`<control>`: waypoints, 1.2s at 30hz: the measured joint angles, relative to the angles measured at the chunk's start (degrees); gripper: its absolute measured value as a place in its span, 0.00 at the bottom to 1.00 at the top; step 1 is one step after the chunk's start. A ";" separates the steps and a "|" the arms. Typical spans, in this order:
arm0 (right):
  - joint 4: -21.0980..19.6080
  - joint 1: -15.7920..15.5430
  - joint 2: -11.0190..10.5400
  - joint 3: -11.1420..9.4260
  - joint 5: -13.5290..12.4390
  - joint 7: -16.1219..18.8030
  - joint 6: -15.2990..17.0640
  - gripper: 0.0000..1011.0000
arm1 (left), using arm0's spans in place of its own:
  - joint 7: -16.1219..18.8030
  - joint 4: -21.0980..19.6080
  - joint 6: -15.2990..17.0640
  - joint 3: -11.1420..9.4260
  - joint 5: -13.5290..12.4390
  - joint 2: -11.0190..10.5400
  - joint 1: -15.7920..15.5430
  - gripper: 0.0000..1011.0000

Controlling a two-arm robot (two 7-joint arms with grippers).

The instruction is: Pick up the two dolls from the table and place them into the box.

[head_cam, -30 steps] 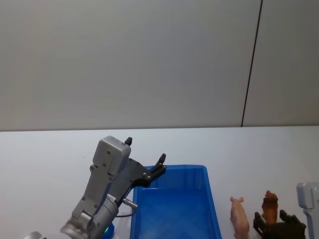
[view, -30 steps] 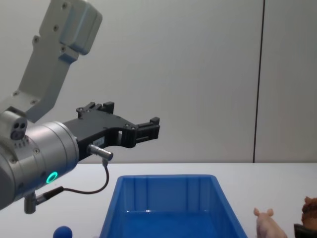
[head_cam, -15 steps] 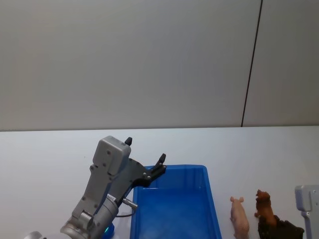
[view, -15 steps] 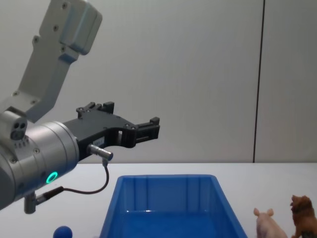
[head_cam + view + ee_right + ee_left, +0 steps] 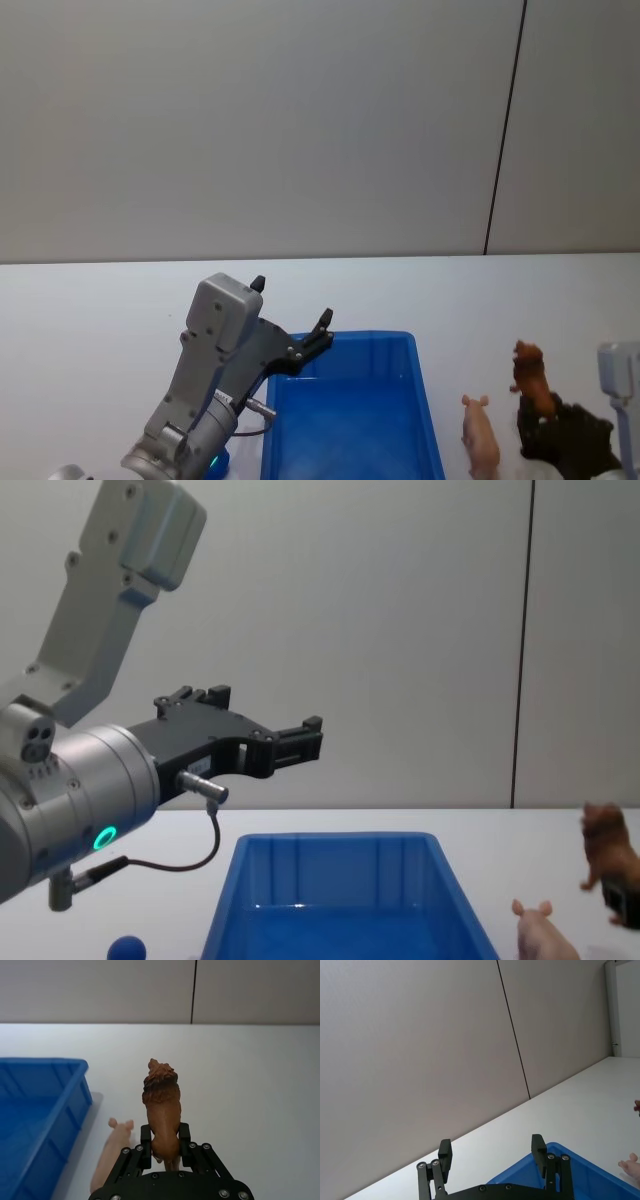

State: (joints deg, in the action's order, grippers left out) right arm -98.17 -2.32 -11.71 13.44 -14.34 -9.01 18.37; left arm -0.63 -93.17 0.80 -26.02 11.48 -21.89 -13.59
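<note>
Head view, right gripper [image 5: 545, 420]: at the lower right, closed on the lion doll [image 5: 530, 375] and holding it off the table [image 5: 100, 310], to the right of the box [image 5: 422, 395]
Head view, pig doll [image 5: 481, 432]: it lay on the table between the box's right wall and the held lion doll, apart from both
Head view, left gripper [image 5: 292, 300]: it hung over the box's left side, spread wide with nothing in it
Left wrist view, fingers [image 5: 445, 1152]: we saw the two black ones well apart and empty, a corner of the box beyond them
Right wrist view, grip: the pads pinched the lion doll's flanks near the hindquarters, its mane and head jutting out past the fingertips
Right wrist view, handling: we judged both dolls light, stiff moulded figures with smooth skins that could twist in a narrow pinch, so the thick trunk seemed the best place to hold
Chest view, box: it sat open-topped in the middle with no doll visible inside, the lion doll at the right edge above table level, and a small blue ball [image 5: 127, 948] near the box's left side
</note>
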 joint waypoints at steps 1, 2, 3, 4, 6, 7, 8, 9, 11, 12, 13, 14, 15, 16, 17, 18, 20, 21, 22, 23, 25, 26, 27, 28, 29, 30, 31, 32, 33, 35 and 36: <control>-0.47 0.13 0.00 0.00 0.41 0.48 -0.33 0.30 | 0.00 0.00 0.00 0.00 0.00 0.00 0.00 0.99; -0.97 0.34 0.00 0.00 0.76 1.05 -0.66 0.30 | 0.00 0.00 0.00 0.00 0.00 0.00 0.00 0.99; -1.17 0.43 0.00 0.00 0.85 1.25 -0.76 0.30 | 0.00 0.00 0.00 0.00 0.00 0.00 0.00 0.99; -1.35 0.52 0.00 0.00 1.00 1.67 -0.93 0.30 | 0.00 0.00 0.00 0.00 0.00 0.00 0.00 0.99; -1.89 0.91 0.08 0.05 1.31 2.85 -1.34 0.30 | 0.00 0.00 0.00 0.00 0.00 0.00 0.00 0.99; -2.01 1.03 0.11 0.07 1.36 3.12 -1.41 0.30 | 0.00 0.00 0.00 0.00 0.00 0.00 0.00 0.99; -2.12 1.16 0.15 0.10 1.45 3.62 -1.54 0.30 | 0.00 0.00 0.00 0.00 0.00 0.00 0.00 0.99; -2.34 1.48 0.26 0.18 1.56 4.43 -1.73 0.30 | 0.00 0.00 0.00 0.00 0.00 0.00 0.00 0.99; -2.49 1.78 0.37 0.27 1.68 5.43 -1.91 0.30 | 0.00 0.00 0.00 0.00 0.00 0.00 0.00 0.99; -2.59 2.14 0.52 0.37 1.75 6.37 -2.03 0.30 | 0.00 0.00 0.00 0.00 0.00 0.00 0.00 0.99; -2.63 2.30 0.59 0.43 1.78 6.83 -2.09 0.30 | 0.00 0.00 0.00 0.00 0.00 0.00 0.00 0.99; -2.66 2.47 0.68 0.48 1.81 7.30 -2.16 0.30 | 0.00 0.00 0.00 0.00 0.00 0.00 0.00 0.99; -2.68 2.64 0.76 0.54 1.85 7.90 -2.21 0.30 | 0.00 0.00 0.00 0.00 0.00 0.00 0.00 0.99; -2.68 2.96 0.93 0.67 1.92 8.71 -2.30 0.30 | 0.00 0.00 0.00 0.00 0.00 0.00 0.00 0.99; -2.68 3.19 1.07 0.77 1.94 9.39 -2.33 0.30 | 0.00 0.00 0.00 0.00 0.00 0.00 0.00 0.99; -2.68 3.55 1.27 0.93 1.99 10.54 -2.38 0.30 | 0.00 0.00 0.00 0.00 0.00 0.00 0.00 0.99; -2.67 3.73 1.38 1.01 2.01 11.08 -2.40 0.30 | 0.00 0.00 0.00 0.00 0.00 0.00 0.00 0.99; -2.57 4.19 1.65 1.24 2.06 12.10 -2.43 0.30 | 0.00 0.00 0.00 0.00 0.00 0.00 0.00 0.99; -2.38 4.57 1.90 1.44 2.13 13.29 -2.44 0.30 | 0.00 0.00 0.00 0.00 0.00 0.00 0.00 0.99; -2.28 4.77 2.02 1.55 2.15 13.81 -2.44 0.30 | 0.00 0.00 0.00 0.00 0.00 0.00 0.00 0.99; -1.92 5.37 2.43 1.88 2.22 15.38 -2.44 0.30 | 0.00 0.00 0.00 0.00 0.00 0.00 0.00 0.99; -1.73 5.66 2.62 2.04 2.24 15.93 -2.44 0.30 | 0.00 0.00 0.00 0.00 0.00 0.00 0.00 0.99; -1.58 5.88 2.77 2.15 2.26 16.46 -2.44 0.30 | 0.00 0.00 0.00 0.00 0.00 0.00 0.00 0.99; -1.42 6.09 2.93 2.27 2.29 17.14 -2.44 0.30 | 0.00 0.00 0.00 0.00 0.00 0.00 0.00 0.99; -1.04 6.55 3.24 2.51 2.34 18.24 -2.42 0.30 | 0.00 0.00 0.00 0.00 0.00 0.00 0.00 0.99; -0.58 7.10 3.61 2.78 2.40 19.34 -2.36 0.31 | 0.00 0.00 0.00 0.00 0.00 0.00 0.00 0.99; -0.58 7.10 3.61 2.78 2.40 19.34 -2.36 0.32 | 0.00 0.00 0.00 0.00 0.00 0.00 0.00 0.99; -0.10 7.60 3.95 3.01 2.44 20.56 -2.28 0.34 | 0.00 0.00 0.00 0.00 0.00 0.00 0.00 0.99; 0.23 7.94 4.19 3.20 2.47 21.13 -2.22 0.36 | 0.00 0.00 0.00 0.00 0.00 0.00 0.00 0.99; 1.00 8.66 4.69 3.58 2.57 22.84 -1.92 0.44 | 0.00 0.00 0.00 0.00 0.00 0.00 0.00 0.99; 1.23 8.86 4.83 3.68 2.60 23.18 -1.87 0.45 | 0.00 0.00 0.00 0.00 0.00 0.00 0.00 0.99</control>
State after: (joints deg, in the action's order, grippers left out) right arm -96.94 6.54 -6.88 17.12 -11.74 14.17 16.49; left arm -0.62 -93.17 0.79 -26.02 11.48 -21.89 -13.59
